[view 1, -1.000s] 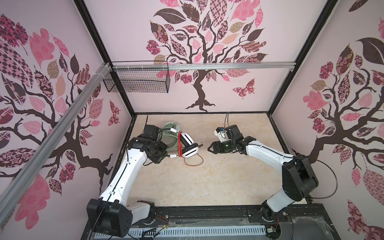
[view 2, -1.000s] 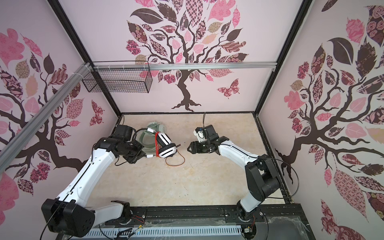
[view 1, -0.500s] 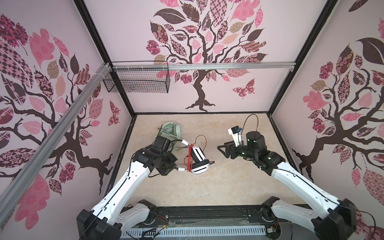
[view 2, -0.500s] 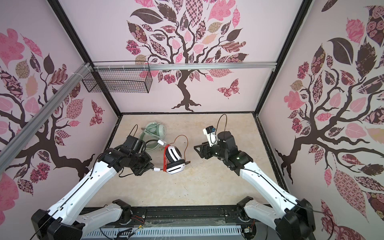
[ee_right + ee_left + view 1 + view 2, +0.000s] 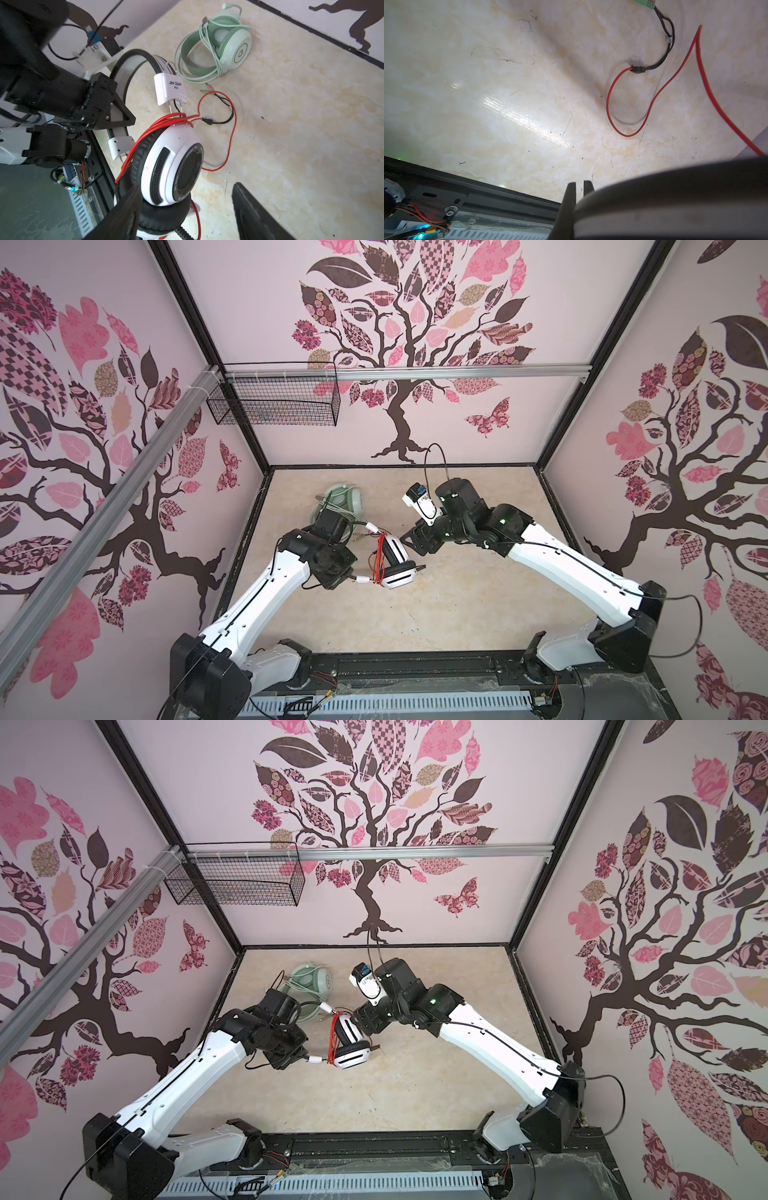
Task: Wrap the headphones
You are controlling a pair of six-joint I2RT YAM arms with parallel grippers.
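The white-and-black headphones (image 5: 397,560) (image 5: 351,1042) (image 5: 166,166) hang above the table, with the orange-red cable (image 5: 176,118) looped several times round the yoke over the ear cups. My left gripper (image 5: 347,558) (image 5: 579,184) is shut on their thin black headband (image 5: 133,54). My right gripper (image 5: 409,543) (image 5: 185,188) is open above and beside the ear cups; neither finger touches them yet. The rest of the red cable (image 5: 607,104) trails on the table. The mint-green headphones (image 5: 343,502) (image 5: 226,45) lie at the back left with their pale cable coiled round them.
A black wire basket (image 5: 274,406) hangs on the back-left wall. The cable's black split lead and green plugs (image 5: 207,90) lie between the two headphones. A black rail (image 5: 415,664) runs along the table's front edge, and walls close in the other sides.
My left arm carried the white-and-black headphones forward from beside the mint-green pair. My right gripper swung in toward the ear cups, and its jaws have widened.
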